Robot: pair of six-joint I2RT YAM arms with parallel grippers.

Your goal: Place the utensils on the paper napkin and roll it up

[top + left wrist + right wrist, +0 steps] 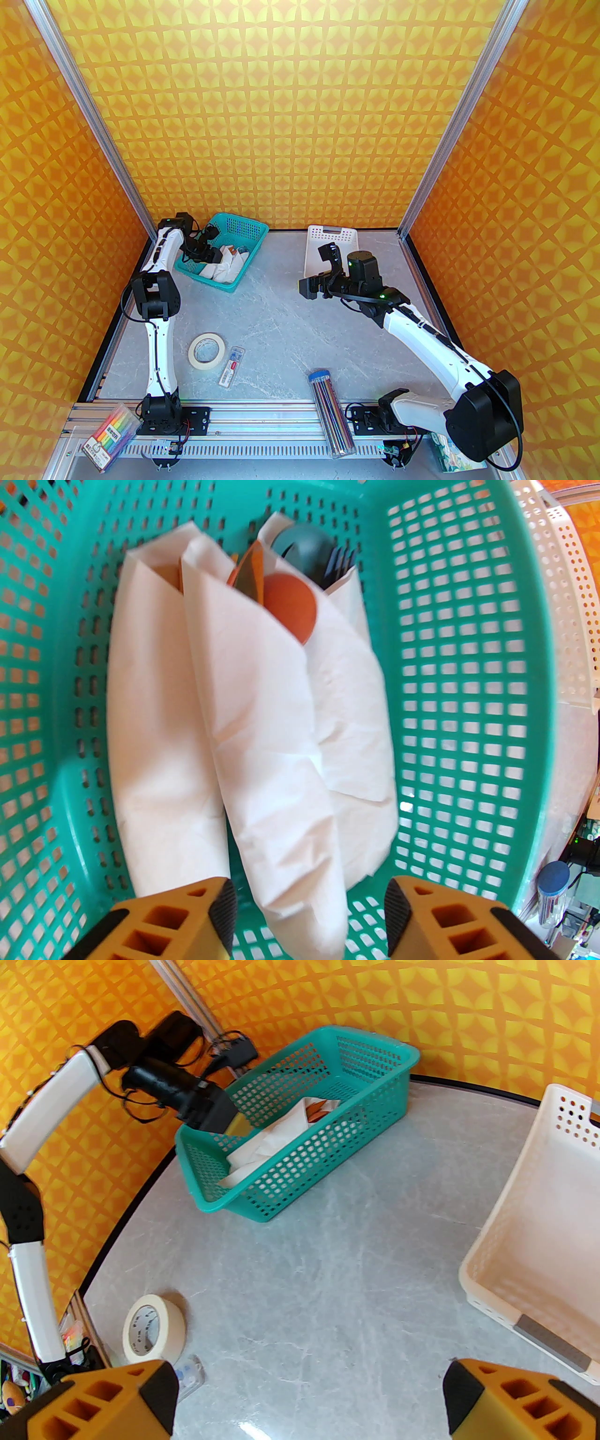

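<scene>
Inside the teal basket (468, 667) lies the paper napkin (262, 714), rolled into a white bundle around the utensils. A reddish-brown spoon bowl (290, 604) and an orange tip (248, 571) stick out of its far end. Two more white rolls lie on either side of it, the right one holding dark teal cutlery (304, 545). My left gripper (311, 906) hangs over the roll's near end, open, its pads clear of the paper. In the top view it (221, 256) reaches into the basket (243, 222). My right gripper (313, 268) hovers wide open above mid-table, holding nothing (309, 1391).
A white slotted tray (333, 234) stands at the back, right of the basket. A masking tape roll (206, 351), a small clear case (232, 365) and a tube of pencils (330, 412) lie near the front. A marker pack (110, 433) sits on the front rail.
</scene>
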